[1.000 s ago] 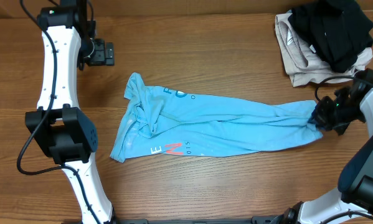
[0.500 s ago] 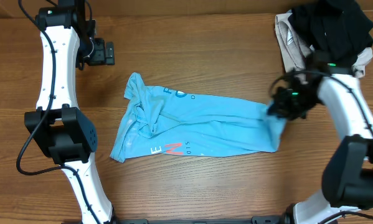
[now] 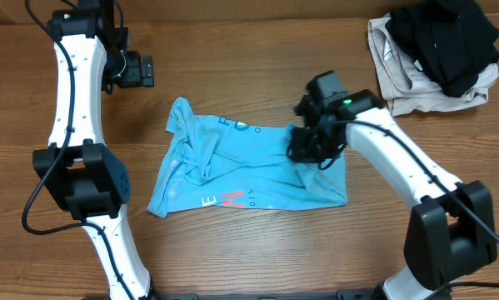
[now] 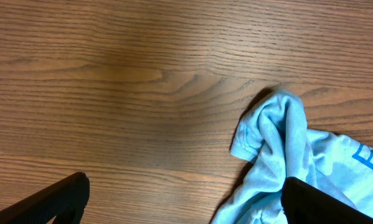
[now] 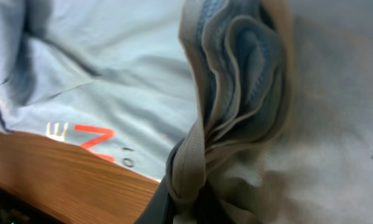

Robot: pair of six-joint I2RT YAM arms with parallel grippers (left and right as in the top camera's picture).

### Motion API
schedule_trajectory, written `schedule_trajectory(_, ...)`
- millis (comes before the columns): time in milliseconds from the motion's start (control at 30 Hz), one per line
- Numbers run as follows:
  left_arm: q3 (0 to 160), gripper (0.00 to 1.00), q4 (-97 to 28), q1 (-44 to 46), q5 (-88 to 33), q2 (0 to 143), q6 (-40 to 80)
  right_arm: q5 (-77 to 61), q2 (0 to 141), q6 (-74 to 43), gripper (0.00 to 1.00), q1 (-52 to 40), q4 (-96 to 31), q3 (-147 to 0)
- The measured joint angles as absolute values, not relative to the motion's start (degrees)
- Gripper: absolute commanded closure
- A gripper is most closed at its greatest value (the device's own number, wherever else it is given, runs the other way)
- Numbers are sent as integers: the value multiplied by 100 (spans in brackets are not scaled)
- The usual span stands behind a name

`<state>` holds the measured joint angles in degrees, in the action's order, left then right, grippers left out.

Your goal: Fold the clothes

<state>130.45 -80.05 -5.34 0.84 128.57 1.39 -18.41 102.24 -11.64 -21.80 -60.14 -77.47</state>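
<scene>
The clothes, a light sky-blue t-shirt (image 3: 224, 171), lie crumpled in the middle of the table with red and white lettering near the front edge. My right gripper (image 3: 306, 148) is shut on a bunched end of the shirt and holds it over the garment's right part, so that end is doubled back. In the right wrist view the gathered folds (image 5: 236, 93) fill the frame above the gripper (image 5: 195, 199). My left gripper (image 3: 137, 71) hangs open at the back left, apart from the shirt. Its fingers (image 4: 49, 202) frame bare wood and a shirt corner (image 4: 276, 140).
A black garment (image 3: 445, 37) lies on a beige garment (image 3: 399, 83) in a pile at the back right corner. The wooden table (image 3: 257, 67) shows around the shirt.
My right gripper has swept left from the table's right edge, dragging the shirt's stretched end over the body; the shirt is now much shorter. The left arm has stayed put.
</scene>
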Motion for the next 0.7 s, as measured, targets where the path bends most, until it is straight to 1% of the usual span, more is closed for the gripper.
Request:
schedule_trajectory(100, 13045, 0, -8003, -534, 82, 12857, 139, -1824, 10224, -1334, 96, -2443, -5800, -7749)
schedule_trajectory(267, 13045, 0, -7999, -534, 25, 12857, 139, -1789, 10224, -1533, 95, -2591, -5507, -7747)
schedule_trajectory(300, 13045, 0, -7992, -534, 1, 12857, 139, -1778, 10224, -1579, 92, -2598, -5472, -7749)
schedule_trajectory(333, 13045, 0, -7985, -534, -16, 12857, 139, -1778, 10224, -1616, 85, -2602, -5454, -7749)
schedule_trajectory(367, 13045, 0, -7981, -534, -30, 12857, 139, -1782, 10224, -1653, 74, -2606, -5437, -7749)
schedule_trajectory(433, 13045, 0, -7968, -534, -47, 12857, 139, -1837, 10224, -1680, 62, -2633, -5360, -7747)
schedule_trajectory(500, 13045, 0, -7964, -534, -67, 12857, 139, -1970, 10224, -1669, 45, -2685, -5275, -7747)
schedule_trajectory(533, 13045, 0, -7964, -534, -69, 12857, 139, -2097, 10224, -1636, 40, -2729, -5218, -7747)
schedule_trajectory(600, 13045, 0, -7964, -534, -75, 12857, 139, -2521, 10224, -1455, 36, -2829, -5083, -7749)
schedule_trajectory(700, 13045, 0, -7968, -534, -86, 12857, 139, -3247, 10224, -1076, 35, -2934, -4910, -7749)
